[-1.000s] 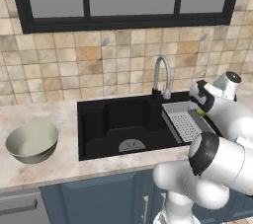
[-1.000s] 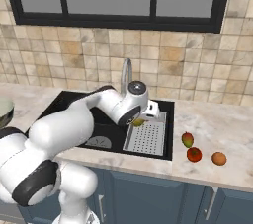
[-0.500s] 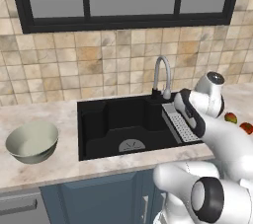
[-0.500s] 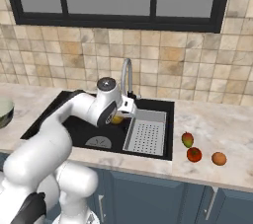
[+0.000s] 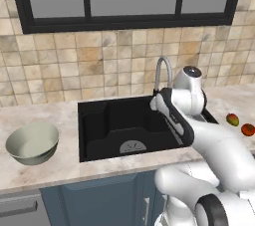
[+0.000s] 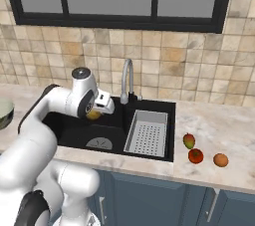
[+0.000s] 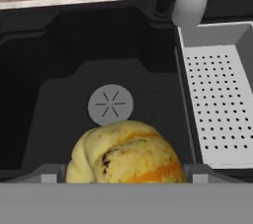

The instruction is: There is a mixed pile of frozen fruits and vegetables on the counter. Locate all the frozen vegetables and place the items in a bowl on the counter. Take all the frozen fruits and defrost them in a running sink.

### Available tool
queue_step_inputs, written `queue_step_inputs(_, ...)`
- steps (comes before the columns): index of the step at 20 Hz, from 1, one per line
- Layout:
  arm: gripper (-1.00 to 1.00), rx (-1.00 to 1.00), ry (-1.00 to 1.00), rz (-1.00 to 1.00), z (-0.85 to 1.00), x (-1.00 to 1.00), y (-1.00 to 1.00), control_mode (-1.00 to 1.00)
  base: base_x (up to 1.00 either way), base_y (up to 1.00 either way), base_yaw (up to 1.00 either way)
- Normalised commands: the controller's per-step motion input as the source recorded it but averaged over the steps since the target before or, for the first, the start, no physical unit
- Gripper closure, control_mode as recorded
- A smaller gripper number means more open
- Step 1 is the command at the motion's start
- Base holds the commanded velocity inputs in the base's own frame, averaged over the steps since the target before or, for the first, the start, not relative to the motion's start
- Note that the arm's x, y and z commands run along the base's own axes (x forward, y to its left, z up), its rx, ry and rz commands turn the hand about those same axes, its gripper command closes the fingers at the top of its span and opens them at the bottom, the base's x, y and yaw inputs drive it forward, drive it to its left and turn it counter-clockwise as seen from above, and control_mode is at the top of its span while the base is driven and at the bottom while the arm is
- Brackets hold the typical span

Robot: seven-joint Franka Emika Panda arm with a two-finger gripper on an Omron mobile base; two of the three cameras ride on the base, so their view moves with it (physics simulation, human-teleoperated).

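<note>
My gripper (image 7: 126,172) is shut on the yellowish-green rounded vegetable (image 7: 126,153), which hangs over the black sink (image 7: 59,70) just in front of its round drain (image 7: 110,104). From the right base view the gripper (image 6: 95,112) hovers above the basin's left half with the yellow piece (image 6: 93,116) under it. The pale grey-green bowl (image 5: 31,142) stands on the beige counter (image 5: 45,115) left of the sink (image 5: 114,120). The red-green mango (image 6: 189,141), red tomato (image 6: 195,156) and orange ball (image 6: 220,160) lie on the counter right of the sink.
A curved chrome faucet (image 6: 126,78) rises behind the basin, close to the right of the hand. The grey perforated tray (image 6: 147,133) fills the sink's right part. A tiled wall and a dark window frame stand behind the counter. Blue cabinet fronts (image 6: 149,195) lie below.
The arm has swung left with the yellowish piece, from above the perforated tray to over the open left part of the basin. The three pieces on the counter have stayed put.
</note>
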Motion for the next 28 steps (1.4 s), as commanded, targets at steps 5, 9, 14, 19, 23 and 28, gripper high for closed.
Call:
queue_step_inputs(5,1.0,0.02,0.04,0.0,0.17,0.0,0.82,-1.0,0.0,0.0,0.0)
queue_step_inputs(9,1.0,0.01,0.0,0.0,0.18,0.0,0.79,-1.0,0.0,0.0,0.0)
queue_step_inputs(14,1.0,0.02,0.0,0.03,0.12,0.0,0.87,-1.0,0.0,0.0,0.0)
queue_step_inputs(19,1.0,0.07,0.0,0.04,0.14,0.0,0.82,-1.0,0.0,0.0,0.0)
queue_step_inputs(23,1.0,0.11,0.0,0.03,0.14,0.0,0.73,-1.0,0.0,0.0,0.0)
queue_step_inputs(28,1.0,0.03,0.0,0.04,0.05,0.0,0.84,-1.0,0.0,0.0,0.0)
